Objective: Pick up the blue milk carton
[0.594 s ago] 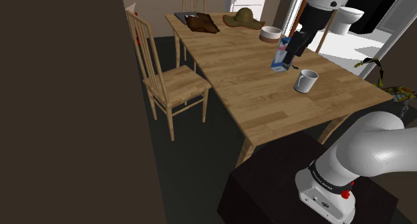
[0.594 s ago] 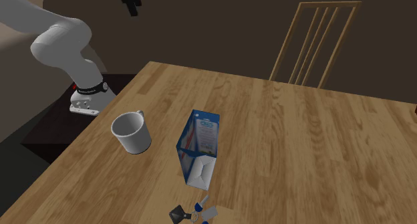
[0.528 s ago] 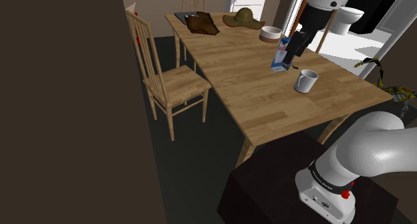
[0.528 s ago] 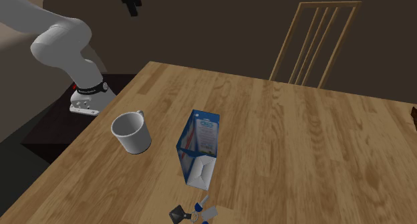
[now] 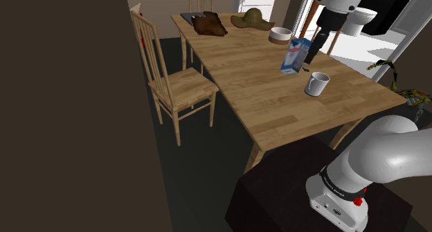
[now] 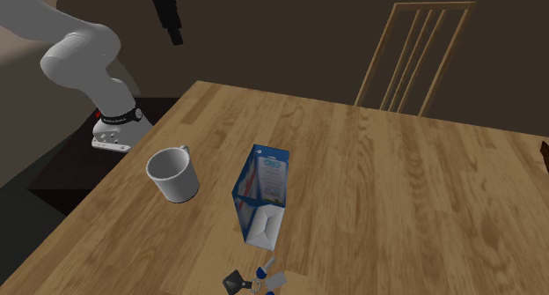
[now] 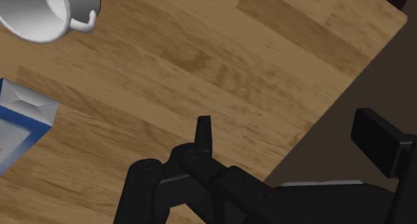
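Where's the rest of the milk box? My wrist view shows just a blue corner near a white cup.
Observer: The blue milk carton stands upright on the wooden table, with the white mug beside it.
Operator: What else is near it?
Observer: What looks like a small keyring lies on the table, just in front of the carton in the second exterior view.
Operator: Is my gripper touching the carton?
Observer: No. The gripper hangs high above the table edge nearest the stand, well apart from the carton.
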Available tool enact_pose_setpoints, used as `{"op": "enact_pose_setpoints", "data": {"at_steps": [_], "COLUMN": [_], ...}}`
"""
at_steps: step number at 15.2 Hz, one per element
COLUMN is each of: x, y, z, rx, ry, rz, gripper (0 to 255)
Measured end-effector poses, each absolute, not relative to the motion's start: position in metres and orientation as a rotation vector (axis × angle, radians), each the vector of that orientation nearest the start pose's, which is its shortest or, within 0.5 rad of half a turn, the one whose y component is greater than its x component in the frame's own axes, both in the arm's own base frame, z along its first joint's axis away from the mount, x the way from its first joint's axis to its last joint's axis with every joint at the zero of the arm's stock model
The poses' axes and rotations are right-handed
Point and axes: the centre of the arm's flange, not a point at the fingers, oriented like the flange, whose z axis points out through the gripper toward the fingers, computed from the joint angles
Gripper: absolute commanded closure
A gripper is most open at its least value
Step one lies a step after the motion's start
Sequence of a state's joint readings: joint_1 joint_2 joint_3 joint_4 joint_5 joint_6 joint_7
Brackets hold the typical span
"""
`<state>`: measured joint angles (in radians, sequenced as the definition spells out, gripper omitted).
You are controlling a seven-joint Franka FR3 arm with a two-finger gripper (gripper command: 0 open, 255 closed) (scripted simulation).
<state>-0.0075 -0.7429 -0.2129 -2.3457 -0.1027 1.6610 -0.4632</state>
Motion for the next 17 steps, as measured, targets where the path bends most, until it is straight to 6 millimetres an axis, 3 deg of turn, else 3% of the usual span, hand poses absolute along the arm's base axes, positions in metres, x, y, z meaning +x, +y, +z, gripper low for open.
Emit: {"op": "enact_pose_setpoints", "data": {"at_steps": [7, 17], "x": [0.348, 0.416], "y": [-0.186, -0.296], "z": [0.564, 0.544], "rx": [-3.031, -2.917], "ry": [-0.745, -1.128], "rz": [-0.071, -0.042], "gripper": [0, 0]}}
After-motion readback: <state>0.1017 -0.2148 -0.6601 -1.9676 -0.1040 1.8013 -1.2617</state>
